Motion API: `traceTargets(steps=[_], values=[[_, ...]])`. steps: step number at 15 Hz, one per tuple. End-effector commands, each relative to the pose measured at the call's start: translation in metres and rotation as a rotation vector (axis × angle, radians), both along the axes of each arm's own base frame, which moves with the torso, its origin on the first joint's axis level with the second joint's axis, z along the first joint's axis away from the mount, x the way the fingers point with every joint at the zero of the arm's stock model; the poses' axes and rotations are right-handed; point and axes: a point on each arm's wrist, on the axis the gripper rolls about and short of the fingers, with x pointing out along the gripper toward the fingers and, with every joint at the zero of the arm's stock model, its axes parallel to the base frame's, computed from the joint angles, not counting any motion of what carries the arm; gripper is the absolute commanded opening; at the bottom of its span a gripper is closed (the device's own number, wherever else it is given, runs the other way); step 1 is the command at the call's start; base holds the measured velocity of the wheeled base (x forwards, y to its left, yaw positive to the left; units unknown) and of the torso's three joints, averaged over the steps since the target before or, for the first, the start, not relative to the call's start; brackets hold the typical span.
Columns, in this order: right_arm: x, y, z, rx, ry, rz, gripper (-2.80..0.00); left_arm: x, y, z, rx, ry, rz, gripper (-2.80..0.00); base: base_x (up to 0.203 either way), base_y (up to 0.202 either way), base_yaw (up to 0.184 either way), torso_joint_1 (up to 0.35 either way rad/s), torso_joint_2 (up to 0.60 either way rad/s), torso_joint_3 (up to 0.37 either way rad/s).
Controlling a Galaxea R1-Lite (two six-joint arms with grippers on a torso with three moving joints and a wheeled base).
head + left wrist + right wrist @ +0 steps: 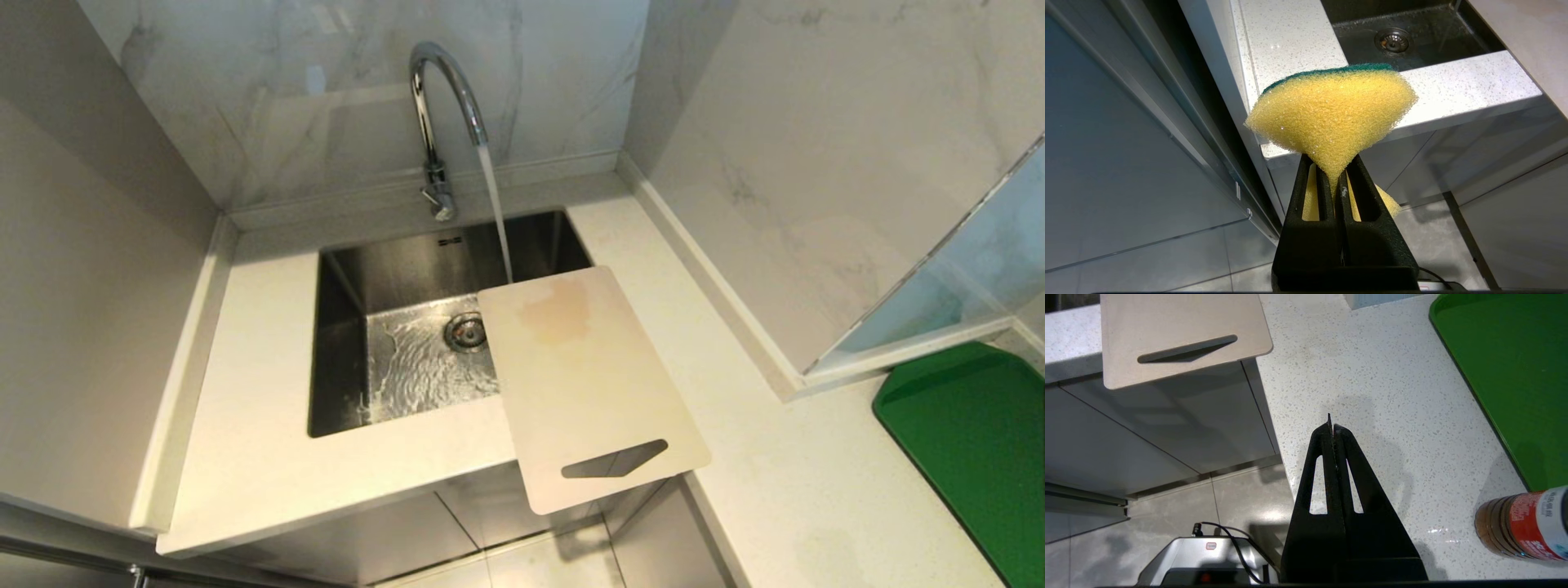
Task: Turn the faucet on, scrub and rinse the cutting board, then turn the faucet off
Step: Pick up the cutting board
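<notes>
Yellow sponge (1331, 118) pinched in left gripper (1336, 179), right gripper (1332, 426) closed & empty, faucet (445, 106) upper center, running.

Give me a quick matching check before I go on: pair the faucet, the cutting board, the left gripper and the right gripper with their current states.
Things:
1. faucet
2. cutting board
3. left gripper
4. right gripper

States:
A. shut on nothing, above the speckled counter
B. running, water streaming into the sink
C. shut on the yellow-and-green sponge
D. lying over the sink's right corner, tan stain at the far end, slot-handle end overhanging the counter edge

Pairs: 1-B, 2-D, 3-C, 4-A
</notes>
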Motion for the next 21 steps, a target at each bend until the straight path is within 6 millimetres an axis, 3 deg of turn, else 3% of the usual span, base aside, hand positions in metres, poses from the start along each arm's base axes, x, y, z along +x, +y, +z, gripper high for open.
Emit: traceTargets(steps=[1,4,7,9,13,17,21], values=[[-0.004,0.0,0.019,0.018,-0.002,-0.006,-2.8,0.0,0.0,0.0,0.0,0.002,0.001,-2.8,0.0,0.0,0.0,0.0,0.0,0.0],[0.005,0.0,0.059,0.09,0.073,0.005,-2.8,0.0,0.0,0.0,0.0,0.002,0.0,-2.8,0.0,0.0,0.0,0.0,0.0,0.0],[0.033,0.001,0.096,0.209,0.19,0.032,-2.8,0.0,0.0,0.0,0.0,0.002,0.0,-2.8,0.0,0.0,0.0,0.0,0.0,0.0],[0.052,0.002,0.11,0.315,0.301,0.058,-2.8,0.0,0.0,0.0,0.0,0.002,0.0,-2.8,0.0,0.0,0.0,0.0,0.0,0.0],[0.089,0.003,0.115,0.54,0.514,0.038,-2.8,0.0,0.0,0.0,0.0,0.002,0.0,-2.8,0.0,0.0,0.0,0.0,0.0,0.0],[0.146,0.004,0.116,0.865,0.7,-0.14,-2.8,0.0,0.0,0.0,0.0,0.002,0.001,-2.8,0.0,0.0,0.0,0.0,0.0,0.0],[0.197,0.031,0.123,1.203,0.839,-0.289,-2.8,0.0,0.0,0.0,0.0,0.002,0.0,-2.8,0.0,0.0,0.0,0.0,0.0,0.0]])
